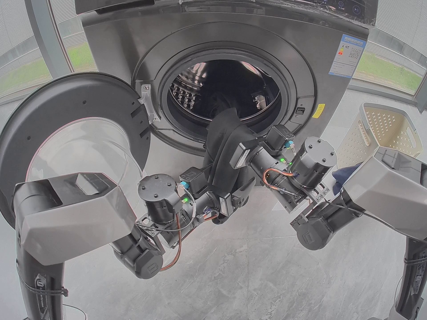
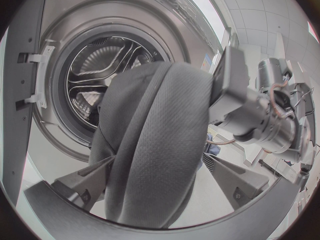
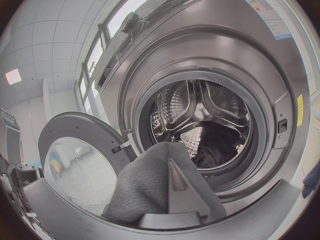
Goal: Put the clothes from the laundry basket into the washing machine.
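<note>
A dark grey garment hangs in front of the washing machine's drum opening, its top edge held up clear of the rim. My right gripper is shut on it from the right; one finger presses against the cloth, and the other finger is buried under it. My left gripper sits lower, open, fingers wide apart, the garment bulging between them. Dark clothes lie inside the drum. The cream laundry basket stands at the right with a blue garment at its mouth.
The machine's round door stands swung open to the left, close to my left arm. Grey tiled floor spreads in front of the machine. Windows run behind and beside the washer.
</note>
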Tool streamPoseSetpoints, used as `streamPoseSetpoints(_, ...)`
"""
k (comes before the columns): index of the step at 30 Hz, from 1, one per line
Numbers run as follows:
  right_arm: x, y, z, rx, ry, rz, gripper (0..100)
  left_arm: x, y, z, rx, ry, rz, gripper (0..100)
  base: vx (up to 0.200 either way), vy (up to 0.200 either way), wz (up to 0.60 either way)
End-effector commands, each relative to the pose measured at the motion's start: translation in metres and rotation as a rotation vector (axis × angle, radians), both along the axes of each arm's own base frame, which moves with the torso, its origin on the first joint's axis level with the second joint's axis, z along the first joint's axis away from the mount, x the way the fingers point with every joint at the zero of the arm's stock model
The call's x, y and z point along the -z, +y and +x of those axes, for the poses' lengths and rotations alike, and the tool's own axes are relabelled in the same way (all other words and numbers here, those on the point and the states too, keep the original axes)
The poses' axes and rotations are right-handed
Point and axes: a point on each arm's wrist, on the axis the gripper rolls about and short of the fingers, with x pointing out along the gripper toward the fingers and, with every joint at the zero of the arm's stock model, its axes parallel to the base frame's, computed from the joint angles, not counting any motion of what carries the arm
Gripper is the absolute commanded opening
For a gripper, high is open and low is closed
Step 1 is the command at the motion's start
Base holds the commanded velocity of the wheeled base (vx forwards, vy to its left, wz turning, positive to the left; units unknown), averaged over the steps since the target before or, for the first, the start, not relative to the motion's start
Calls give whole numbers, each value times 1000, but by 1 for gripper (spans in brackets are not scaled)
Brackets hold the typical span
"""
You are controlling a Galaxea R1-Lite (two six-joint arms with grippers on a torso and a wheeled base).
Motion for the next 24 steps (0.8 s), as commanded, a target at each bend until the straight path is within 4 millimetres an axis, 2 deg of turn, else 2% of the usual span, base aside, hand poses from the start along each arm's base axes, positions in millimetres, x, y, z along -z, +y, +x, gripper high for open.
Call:
streamPoseSetpoints(1, -1, 4, -4, -14, 0, 1, 0, 22, -6, 15, -19, 21, 15, 100, 0, 0, 0)
streamPoseSetpoints(8, -2, 7, -19, -42, 14, -6, 0, 37, 2, 37, -103, 27, 14, 100, 0, 0, 0)
streamPoseSetpoints(24, -12, 13, -39, -67, 15, 5, 0, 51, 3, 48, -139, 27, 21, 100, 0, 0, 0)
